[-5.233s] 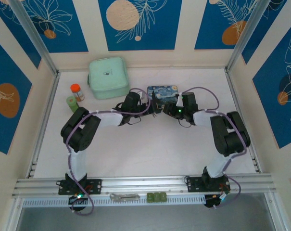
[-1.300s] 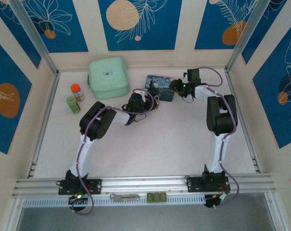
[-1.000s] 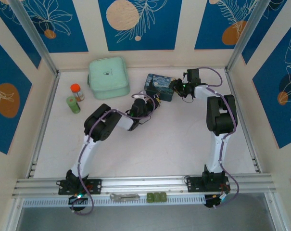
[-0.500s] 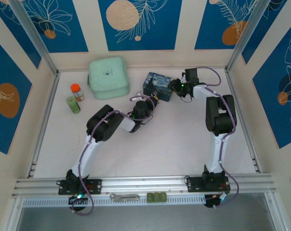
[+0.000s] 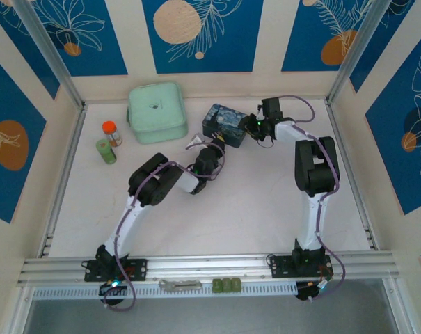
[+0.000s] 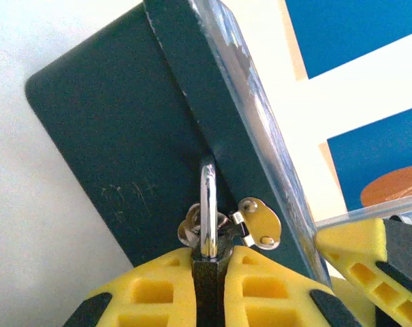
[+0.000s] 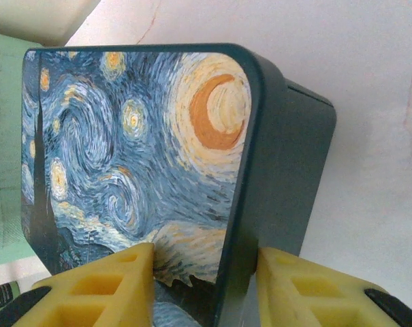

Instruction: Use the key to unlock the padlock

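The padlock (image 6: 207,235) hangs on the tin box (image 5: 224,120).

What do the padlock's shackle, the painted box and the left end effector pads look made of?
Tiny padlock's silvery shackle: polished metal, mirror-bright highlights. Blue-and-yellow painted rectangular box: likely tin, glossy printed lid, smooth dark sides. Left end effector's yellow pads: apparently rubbery plastic, matte.

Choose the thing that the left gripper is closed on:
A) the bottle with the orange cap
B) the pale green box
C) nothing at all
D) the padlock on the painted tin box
D: in the left wrist view, the left gripper has its yellow fingers shut on the dark body of the padlock, and the silvery shackle rises from between them to the tin box.
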You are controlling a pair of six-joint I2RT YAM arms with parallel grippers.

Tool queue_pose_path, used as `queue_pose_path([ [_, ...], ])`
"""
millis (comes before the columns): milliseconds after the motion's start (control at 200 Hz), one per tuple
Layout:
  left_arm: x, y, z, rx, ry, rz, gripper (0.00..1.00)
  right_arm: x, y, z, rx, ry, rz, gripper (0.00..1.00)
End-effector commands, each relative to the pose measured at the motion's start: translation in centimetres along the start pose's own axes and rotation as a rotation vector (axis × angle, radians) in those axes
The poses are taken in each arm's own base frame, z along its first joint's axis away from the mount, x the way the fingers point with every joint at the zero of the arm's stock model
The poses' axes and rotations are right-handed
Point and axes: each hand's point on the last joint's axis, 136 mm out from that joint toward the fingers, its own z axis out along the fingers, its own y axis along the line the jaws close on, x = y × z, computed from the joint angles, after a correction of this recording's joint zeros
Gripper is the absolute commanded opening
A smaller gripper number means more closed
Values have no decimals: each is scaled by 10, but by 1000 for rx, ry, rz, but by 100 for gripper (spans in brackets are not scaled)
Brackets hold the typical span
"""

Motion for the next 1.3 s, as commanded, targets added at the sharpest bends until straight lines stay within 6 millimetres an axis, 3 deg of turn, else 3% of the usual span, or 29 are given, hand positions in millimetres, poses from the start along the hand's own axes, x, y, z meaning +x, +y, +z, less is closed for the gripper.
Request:
queue_pose_path([
  [0, -48, -14, 1, 45, -194, 11, 0, 41, -58, 16, 193, 126, 78, 39],
  [100, -58, -12, -3, 54, -219, 10, 0, 41, -60, 17, 204, 124, 78, 38],
  [240, -55, -23, -2, 99, -130, 85, 0, 41, -60, 18, 208, 128, 82, 39],
  [350, -62, -16, -13, 81, -125, 122, 0, 38, -61, 16, 214, 117, 82, 38],
  [495, -72, -3, -13, 81, -64, 99, 0, 36, -62, 16, 215, 117, 84, 38],
  [685, -45, -14, -8, 205, 164, 93, 0, 34, -57, 16, 212, 120, 59, 38],
  [965, -9, 3, -55, 238, 425, 82, 0, 30, -55, 13, 225, 121, 20, 38],
  [1105, -7, 23, -68, 210, 422, 74, 0, 34, -57, 14, 234, 127, 21, 38],
  [1295, -6, 31, -65, 247, 488, 62, 0, 34, -55, 13, 249, 136, -20, 37],
])
